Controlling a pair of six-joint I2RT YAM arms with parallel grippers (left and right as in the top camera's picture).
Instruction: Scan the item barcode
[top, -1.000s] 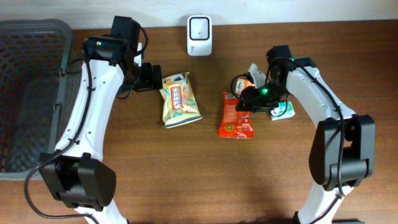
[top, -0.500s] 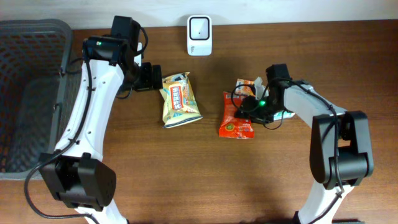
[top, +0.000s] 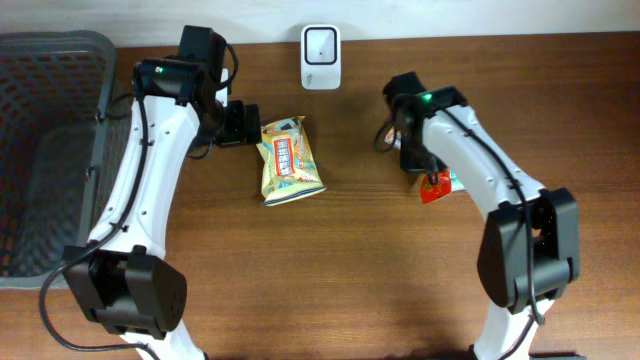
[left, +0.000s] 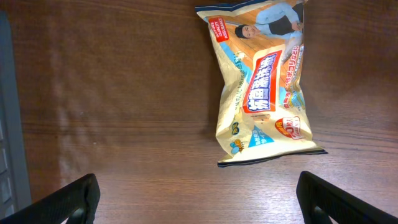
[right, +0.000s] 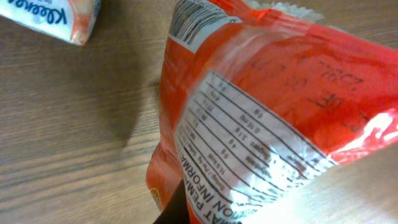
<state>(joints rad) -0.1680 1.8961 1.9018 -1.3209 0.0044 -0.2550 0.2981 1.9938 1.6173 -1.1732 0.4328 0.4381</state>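
Red packet lifted, clamped in right tool

"Kleenex" on white pack; nutrition table, barcode on orange packet

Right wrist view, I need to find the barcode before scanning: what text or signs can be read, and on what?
"Kleene", cut by the frame edge, on the white pack.
"INFOR", partly hidden, beside a nutrition table on the orange packet; the table's figures are too blurred.
A barcode on that packet's top edge; digits unreadable.
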